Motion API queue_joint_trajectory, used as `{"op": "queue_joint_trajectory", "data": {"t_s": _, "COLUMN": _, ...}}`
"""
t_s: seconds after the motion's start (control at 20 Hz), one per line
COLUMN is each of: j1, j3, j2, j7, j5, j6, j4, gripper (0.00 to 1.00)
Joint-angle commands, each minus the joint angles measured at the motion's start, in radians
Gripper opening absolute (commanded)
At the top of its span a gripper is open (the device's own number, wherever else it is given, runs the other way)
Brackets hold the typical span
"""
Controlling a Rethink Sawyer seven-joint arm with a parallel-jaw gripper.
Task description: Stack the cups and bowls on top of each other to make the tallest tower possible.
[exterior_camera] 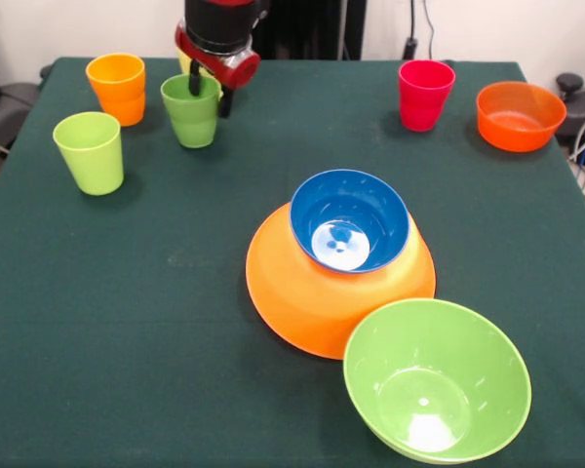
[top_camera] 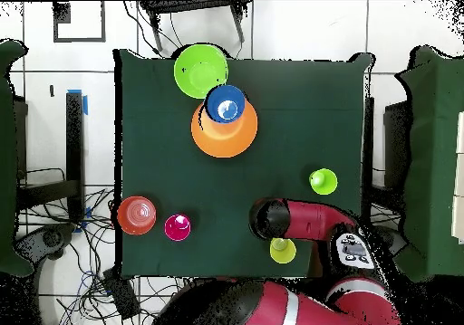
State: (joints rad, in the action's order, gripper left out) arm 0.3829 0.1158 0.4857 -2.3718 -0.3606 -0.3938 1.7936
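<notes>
My gripper (exterior_camera: 211, 93) is open at the far left, right at the green cup (exterior_camera: 190, 117). One finger (exterior_camera: 195, 80) is over the cup's mouth and the other is outside its right wall. A pale yellow cup (exterior_camera: 184, 62) shows partly behind the gripper. An orange cup (exterior_camera: 117, 88) and a lime green cup (exterior_camera: 88, 152) stand to the left. A red-pink cup (exterior_camera: 425, 95) and a small red-orange bowl (exterior_camera: 520, 116) stand far right. The tower is a small blue bowl (exterior_camera: 349, 219), upright on the overturned large orange bowl (exterior_camera: 317, 292). The purple bowl is out of view.
A large light green bowl (exterior_camera: 436, 382) sits upright at the near edge and touches the orange bowl. In the overhead view my arm (top_camera: 304, 220) covers the green and orange cups. The lime green cup (top_camera: 323, 181) and the pale yellow cup (top_camera: 283, 249) show beside it.
</notes>
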Motion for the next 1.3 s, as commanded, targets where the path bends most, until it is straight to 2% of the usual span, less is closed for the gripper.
{"op": "queue_joint_trajectory", "data": {"t_s": 0.05, "j1": 0.022, "j3": -0.122, "j2": -0.073, "j7": 0.023, "j5": -0.043, "j6": 0.081, "j4": 0.033, "gripper": 1.0}}
{"op": "queue_joint_trajectory", "data": {"t_s": 0.3, "j1": 0.026, "j3": -0.135, "j2": -0.07, "j7": 0.01, "j5": -0.048, "j6": 0.136, "j4": 0.043, "gripper": 1.0}}
{"op": "queue_joint_trajectory", "data": {"t_s": 0.35, "j1": 0.029, "j3": -0.141, "j2": -0.069, "j7": 0.009, "j5": -0.05, "j6": 0.152, "j4": 0.046, "gripper": 0.0}}
{"op": "queue_joint_trajectory", "data": {"t_s": 0.45, "j1": 0.022, "j3": -0.145, "j2": -0.068, "j7": 0.014, "j5": -0.047, "j6": 0.141, "j4": 0.03, "gripper": 0.0}}
{"op": "queue_joint_trajectory", "data": {"t_s": 0.6, "j1": 0.008, "j3": -0.155, "j2": -0.028, "j7": 0.027, "j5": -0.02, "j6": 0.068, "j4": 0.005, "gripper": 0.0}}
{"op": "queue_joint_trajectory", "data": {"t_s": 0.75, "j1": -0.003, "j3": -0.169, "j2": 0.085, "j7": 0.081, "j5": -0.001, "j6": -0.058, "j4": -0.004, "gripper": 0.0}}
{"op": "queue_joint_trajectory", "data": {"t_s": 0.9, "j1": -0.007, "j3": -0.19, "j2": 0.167, "j7": 0.141, "j5": 0.014, "j6": -0.177, "j4": -0.032, "gripper": 0.0}}
{"op": "queue_joint_trajectory", "data": {"t_s": 1.2, "j1": 0.023, "j3": -0.267, "j2": 0.275, "j7": 0.312, "j5": 0.013, "j6": -0.465, "j4": -0.132, "gripper": 0.0}}
{"op": "queue_joint_trajectory", "data": {"t_s": 1.3, "j1": 0.038, "j3": -0.307, "j2": 0.3, "j7": 0.355, "j5": 0.012, "j6": -0.524, "j4": -0.155, "gripper": 0.0}}
